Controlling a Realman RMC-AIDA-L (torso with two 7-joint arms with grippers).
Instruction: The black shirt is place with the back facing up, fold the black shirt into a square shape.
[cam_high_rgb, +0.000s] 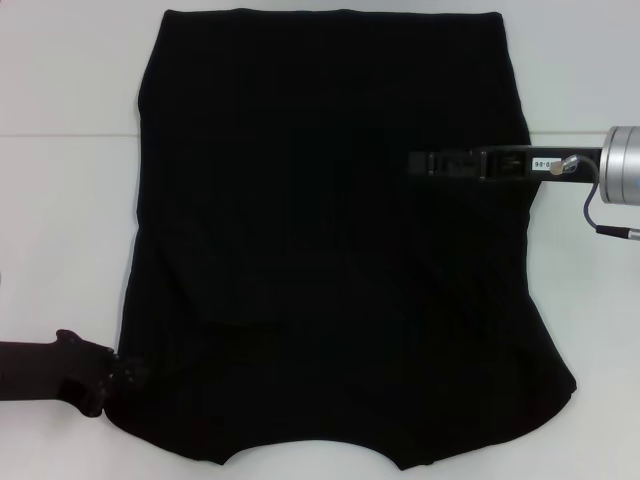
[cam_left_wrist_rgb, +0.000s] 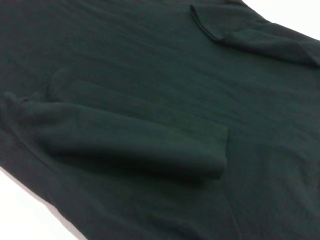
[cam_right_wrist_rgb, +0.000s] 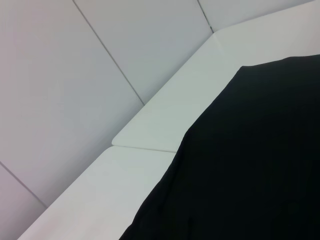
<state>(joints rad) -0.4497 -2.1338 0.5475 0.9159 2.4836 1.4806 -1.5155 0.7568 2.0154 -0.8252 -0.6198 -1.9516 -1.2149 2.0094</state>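
The black shirt (cam_high_rgb: 330, 240), whose neckline edge lies nearest the camera in the head view, is spread flat and fills most of the white tabletop (cam_high_rgb: 60, 200), hem at the far side, no lettering showing. Both short sleeves appear already turned inward onto the body: the left wrist view shows one folded sleeve (cam_left_wrist_rgb: 135, 145) lying as a raised flap on the cloth, with the second (cam_left_wrist_rgb: 250, 35) farther off. The right tool (cam_high_rgb: 425, 163) reaches in from the right side, hovering over or resting on the shirt's right half at mid-length; whether its fingers are released or clenched cannot be told. The left tool (cam_high_rgb: 110, 385) sits at the near left corner of the shirt, touching or just beside the cloth edge; its finger state also cannot be told. Judged step: bringing the sides in, or preparing the lengthwise fold that yields a square. To do it well, each tool should take only the top layer at an outer edge, lift just enough to clear the cloth below, carry the edge across in a straight line parallel to the hem, and lay it down without dragging the tucked sleeves out of place.
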